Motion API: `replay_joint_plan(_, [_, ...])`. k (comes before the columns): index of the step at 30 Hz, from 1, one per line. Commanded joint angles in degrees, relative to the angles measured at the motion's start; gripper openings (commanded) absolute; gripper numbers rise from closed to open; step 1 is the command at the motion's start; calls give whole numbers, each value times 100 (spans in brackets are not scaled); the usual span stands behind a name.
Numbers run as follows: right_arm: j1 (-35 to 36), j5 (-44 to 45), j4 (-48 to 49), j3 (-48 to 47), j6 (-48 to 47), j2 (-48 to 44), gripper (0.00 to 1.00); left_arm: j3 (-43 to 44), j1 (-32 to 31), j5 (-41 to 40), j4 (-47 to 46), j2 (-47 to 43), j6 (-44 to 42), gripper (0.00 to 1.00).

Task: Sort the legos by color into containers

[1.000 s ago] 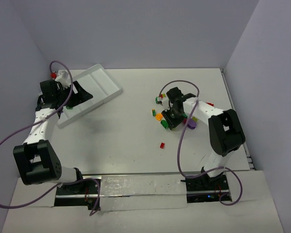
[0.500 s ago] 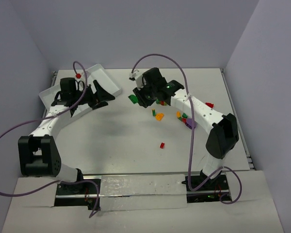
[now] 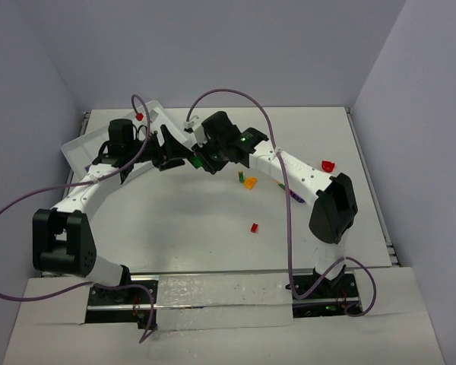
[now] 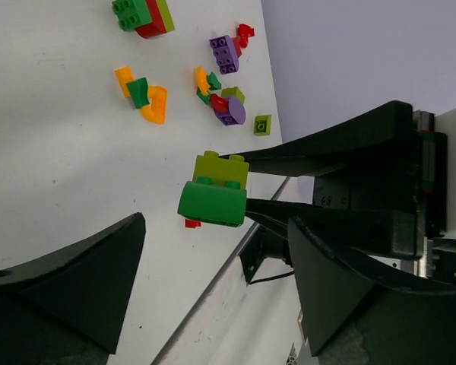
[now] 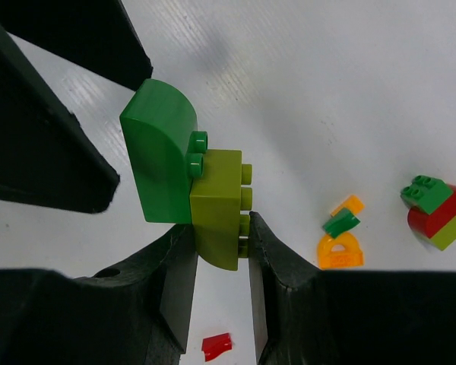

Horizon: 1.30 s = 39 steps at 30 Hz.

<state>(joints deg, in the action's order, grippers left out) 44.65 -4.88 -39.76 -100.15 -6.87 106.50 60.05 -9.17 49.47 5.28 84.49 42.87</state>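
A: Right now, what is the right gripper [image 5: 219, 237] doing?
B: Clenching on a lime brick [image 5: 216, 205]. A green curved brick [image 5: 161, 152] is sitting stacked on it, sticking out past the fingertips.
A: And the left gripper [image 4: 216, 222]?
B: Standing released, jaws spread wide. The green-lime pair is hanging between its fingers [image 4: 68, 281]. Contact: cannot tell.
A: Position against the white tray [image 3: 77, 148]?
B: Near its right end, seen from above.
A: Other legos?
B: Lying loose on the table [image 3: 175, 220]: an orange arch [image 5: 338, 251] touching a small green piece [image 5: 340, 223], a red-lime-green stack [image 5: 439, 209], a small red brick [image 5: 216, 346], a purple brick [image 4: 225, 53].
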Motion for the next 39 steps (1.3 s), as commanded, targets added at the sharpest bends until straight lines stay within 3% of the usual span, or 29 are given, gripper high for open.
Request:
replay_joint_plan(1, [91, 69, -35, -412, 98, -6, 0, 208, -129, -101, -209, 99, -27, 82])
replay_joint_plan(9, [158, -47, -83, -461, 73, -33, 0, 200, -173, -96, -219, 208, -8, 63])
replay_joint_plan(17, [165, 167, -78, -431, 19, 27, 0, 28, -60, -27, -57, 14, -264, 30])
replay_joint_plan(22, [134, 456, 15, -357, -45, 117, 0, -78, 555, 42, 545, -184, -982, 1])
replay_joint_plan(26, [-54, 742, 56, -343, -68, 213, 0, 78, 1500, -174, 1692, -117, -2065, 0])
replay_joint_plan(30, [-294, 639, 218, -253, -34, 162, 0, 475, 2428, -1139, 2429, 32, -3189, 0])
replay_joint_plan(34, [-343, 580, 279, -177, -37, 152, 0, 945, 2877, -2542, 2161, 256, -4029, 0])
replay_joint_plan(39, [-343, 512, 266, -163, -17, 196, 0, 1378, 2929, -3353, 1574, 830, -4702, 0])
